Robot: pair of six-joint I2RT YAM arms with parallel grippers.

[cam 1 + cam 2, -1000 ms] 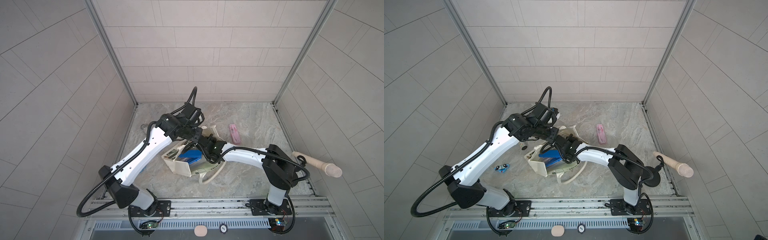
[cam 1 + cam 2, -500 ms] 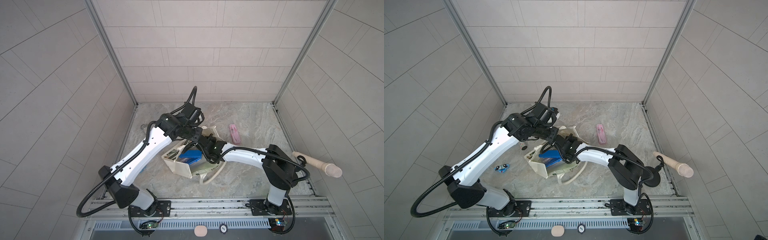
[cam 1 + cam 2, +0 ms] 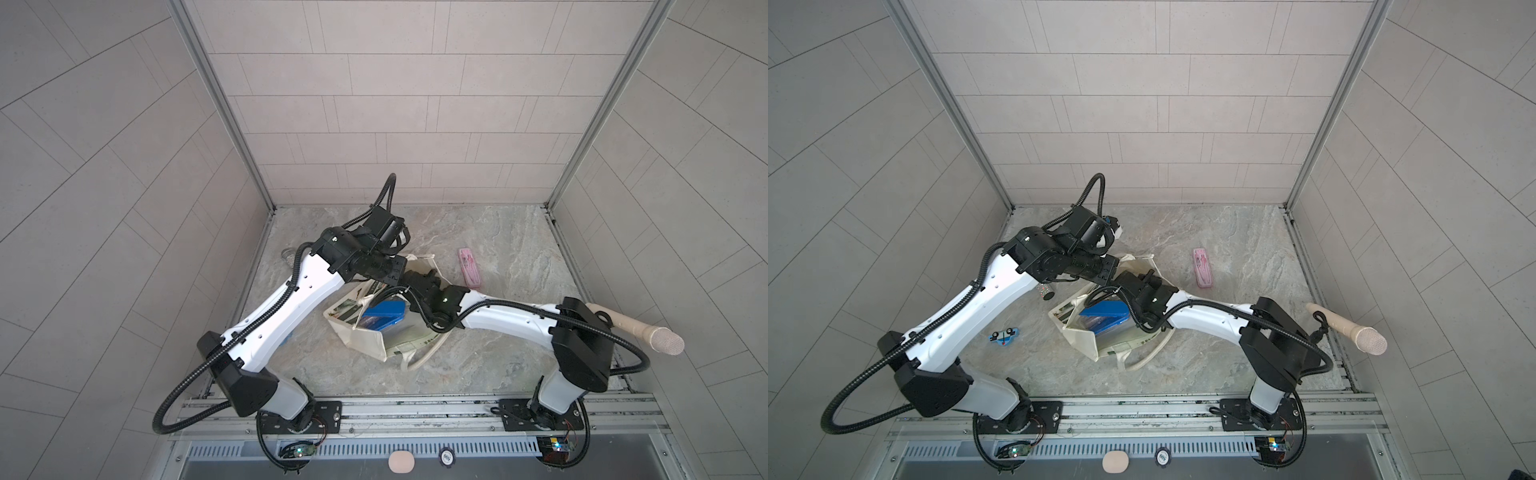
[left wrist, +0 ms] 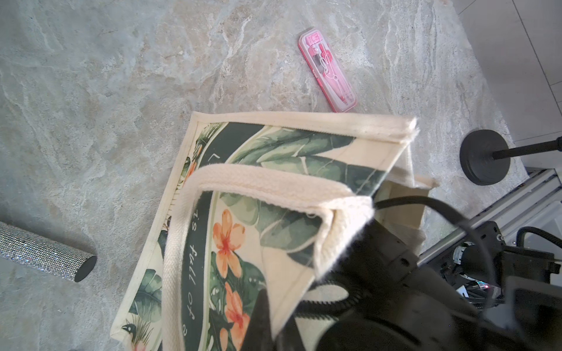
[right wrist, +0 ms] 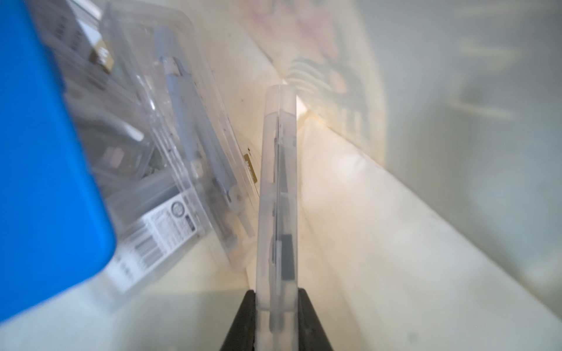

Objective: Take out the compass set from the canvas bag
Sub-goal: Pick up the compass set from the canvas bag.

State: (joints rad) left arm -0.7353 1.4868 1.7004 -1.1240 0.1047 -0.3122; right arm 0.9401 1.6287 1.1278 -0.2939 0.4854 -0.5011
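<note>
The canvas bag [image 3: 361,338] sits near the middle of the table [image 3: 498,353] with its mouth gaping upward, and both arms meet over it. The left tool [image 3: 402,274] is clenched on the bag's upper rim at the printed face, holding that side up; the left wrist view shows the leaf-and-flower panel [image 4: 273,152] and one loop handle [image 4: 261,179] raised close to the lens. The right tool [image 5: 276,319] reaches down inside the bag and grips a frosted slim case [image 5: 278,182], which stands on its edge between the two black fingers [image 5: 243,322]. Dark parts show through the case wall, but from this edge I cannot tell what they are. Just beside it, a clear pack [image 5: 182,136] holding a grey-blue compass leans against a blue box [image 5: 45,152], also inside the bag. Out on the table, a pink case [image 3: 469,272] lies well apart from the bag, a glittery cylinder [image 4: 45,252] lies on the other side, and a small blue toy [image 3: 1003,336] rests near the left arm.
</note>
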